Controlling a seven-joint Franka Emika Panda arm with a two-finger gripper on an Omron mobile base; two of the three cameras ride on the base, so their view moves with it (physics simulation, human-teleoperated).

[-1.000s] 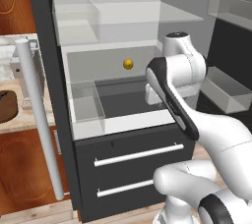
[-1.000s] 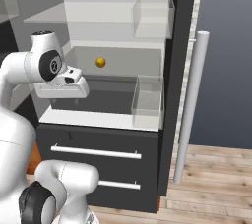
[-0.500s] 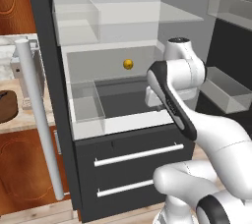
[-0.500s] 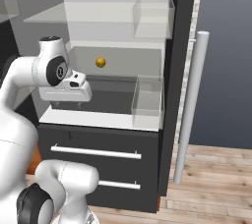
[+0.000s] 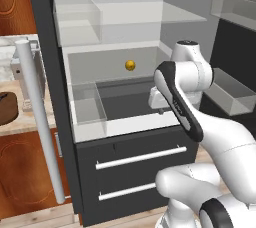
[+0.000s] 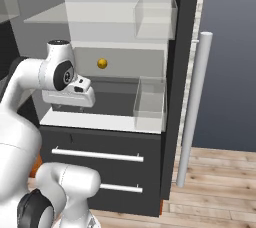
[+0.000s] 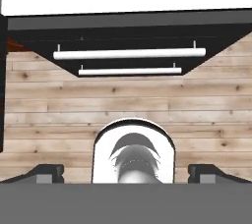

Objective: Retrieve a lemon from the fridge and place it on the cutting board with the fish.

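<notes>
The fridge [image 5: 115, 137] stands open. The lemon [image 5: 130, 65] [image 6: 102, 63], small and yellow, rests at the back of the middle shelf. My gripper [image 5: 159, 106] [image 6: 69, 103] hangs at the shelf's front edge, in front of and below the lemon and well apart from it. It points down, and the hand view looks at the drawer handles and floor. Its fingertips [image 7: 47, 173] stand wide apart with nothing between them, so the gripper [image 7: 126, 174] is open. A sliver of the dark brown cutting board [image 5: 6, 108] lies on the counter at far left. The fish is out of view.
A clear bin [image 5: 90, 103] [image 6: 149, 103] sits at one end of the lemon's shelf, and another [image 5: 77, 19] on the shelf above. Door bins [image 5: 230, 92] jut out on the right. Long white door handles [image 5: 37, 122] [image 6: 192, 107] flank the opening. Below are two drawers [image 5: 140, 157].
The hand has sunk a little at the shelf's front and turned further downward. The jaws stay open and the lemon has not moved.
</notes>
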